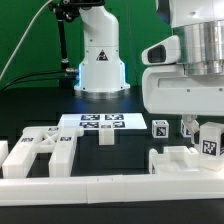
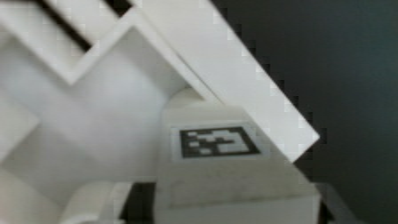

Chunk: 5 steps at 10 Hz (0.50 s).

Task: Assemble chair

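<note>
We see the gripper [image 1: 190, 128] low over the table [image 1: 130, 148] on the exterior view's right, pointing down. In the wrist view its two dark fingertips [image 2: 98, 205] sit either side of a white chair block [image 2: 214, 170] w/ a black-and-white tag on its top face. The jaws are pressing on it, not only straddling it. Beside that block the wrist view shows slanted white chair bars [image 2: 107, 90], blurred, against the black surface. In the exterior view a tagged white piece [image 1: 208, 142] stands right by the fingers; we can't say for sure it's the same block. Just to the left lies a low wide chair part [image 1: 180, 160], and a small tagged cube [image 1: 160, 127] sits nearby toward the middle. The table is matte black, screen behind is green. The marker board [image 1: 100, 122] lies flat mid-table in front of the white robot base [image 1: 100, 60], w/ a small white piece [image 1: 105, 136] just before it. On the exterior view's left is a cluster of flat tagged chair parts [image 1: 35, 155]. A low white rim wall [image 1: 100, 185] runs along the near edge, and all the pieces lie behind it. A thin cable [image 1: 20, 45] slants across the green upper-left background.
</note>
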Each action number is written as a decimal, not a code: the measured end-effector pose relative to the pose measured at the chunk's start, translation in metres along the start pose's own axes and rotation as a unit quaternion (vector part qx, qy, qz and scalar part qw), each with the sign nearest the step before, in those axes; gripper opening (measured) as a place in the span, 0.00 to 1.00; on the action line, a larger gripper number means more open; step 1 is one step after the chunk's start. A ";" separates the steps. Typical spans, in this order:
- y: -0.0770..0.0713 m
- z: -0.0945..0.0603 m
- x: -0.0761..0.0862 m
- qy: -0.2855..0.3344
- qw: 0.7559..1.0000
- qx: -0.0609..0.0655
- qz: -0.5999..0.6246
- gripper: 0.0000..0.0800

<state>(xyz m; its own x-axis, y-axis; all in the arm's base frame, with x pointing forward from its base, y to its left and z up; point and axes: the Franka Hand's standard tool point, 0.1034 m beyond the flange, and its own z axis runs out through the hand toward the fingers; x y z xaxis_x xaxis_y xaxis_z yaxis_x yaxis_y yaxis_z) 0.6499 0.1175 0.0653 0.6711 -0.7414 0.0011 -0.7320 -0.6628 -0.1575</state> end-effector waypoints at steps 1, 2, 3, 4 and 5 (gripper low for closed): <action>0.000 0.000 0.001 -0.004 0.996 -0.006 0.090 0.36; 0.000 0.001 0.003 -0.008 0.985 -0.010 0.169 0.36; 0.000 0.001 0.004 -0.010 0.965 -0.006 0.261 0.36; 0.001 0.001 0.004 -0.016 0.934 -0.004 0.358 0.36; 0.001 0.002 0.004 -0.019 0.897 -0.002 0.441 0.36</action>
<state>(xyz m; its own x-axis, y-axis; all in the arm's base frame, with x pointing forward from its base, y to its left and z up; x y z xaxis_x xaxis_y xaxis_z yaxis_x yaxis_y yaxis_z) 0.6521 0.1144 0.0633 -0.1658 -0.9739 -0.1553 -0.9807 0.1793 -0.0775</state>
